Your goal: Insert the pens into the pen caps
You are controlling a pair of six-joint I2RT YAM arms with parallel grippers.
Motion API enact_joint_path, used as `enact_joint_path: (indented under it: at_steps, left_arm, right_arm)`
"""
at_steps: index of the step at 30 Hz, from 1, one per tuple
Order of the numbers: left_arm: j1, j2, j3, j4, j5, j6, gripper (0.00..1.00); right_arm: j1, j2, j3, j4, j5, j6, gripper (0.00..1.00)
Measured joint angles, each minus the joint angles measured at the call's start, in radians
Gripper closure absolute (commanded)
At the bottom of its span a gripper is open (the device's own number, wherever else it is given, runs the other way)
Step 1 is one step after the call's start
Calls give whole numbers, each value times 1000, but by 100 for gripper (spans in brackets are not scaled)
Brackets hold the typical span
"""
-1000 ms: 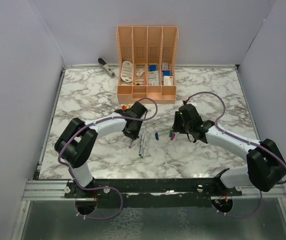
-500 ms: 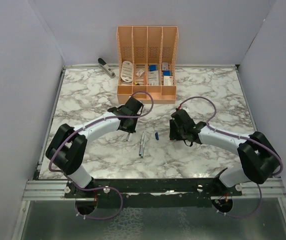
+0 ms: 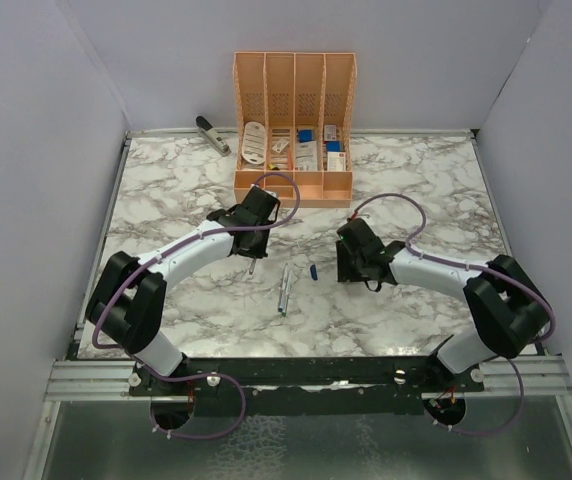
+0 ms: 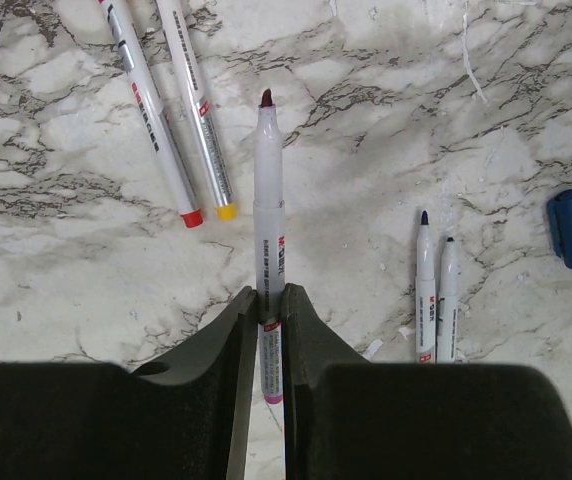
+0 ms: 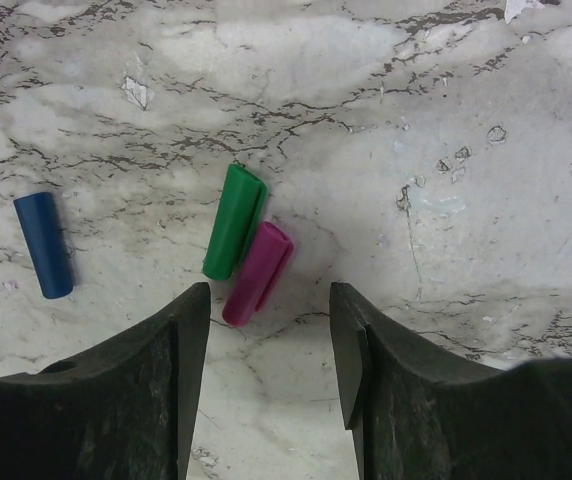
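Both arms bent inward toward each other, grippers pointing down.
Left arm (image 3: 181, 252) stretched forward, left gripper (image 4: 269, 298) jaws pinched tight on a pen (image 4: 269, 200); right arm (image 3: 436, 270) folded at elbow, right gripper (image 5: 268, 295) jaws apart, gripping nothing.

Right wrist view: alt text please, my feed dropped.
The right pincer hangs open over a magenta cap, which lies against a green cap on the marble table. A blue cap lies apart, further left.
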Motion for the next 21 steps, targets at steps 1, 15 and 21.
enact_joint_path:
  at_steps: [1, 15, 21]
  left_arm:
    - [1, 0, 0, -1, 0, 0, 100]
    - [19, 0, 0, -1, 0, 5, 100]
    - [35, 0, 0, -1, 1, 12, 100]
  right_arm:
    - [1, 2, 2, 1, 0, 0, 49]
    - [5, 42, 40, -18, 24, 7, 57]
    - [6, 42, 42, -37, 45, 8, 57]
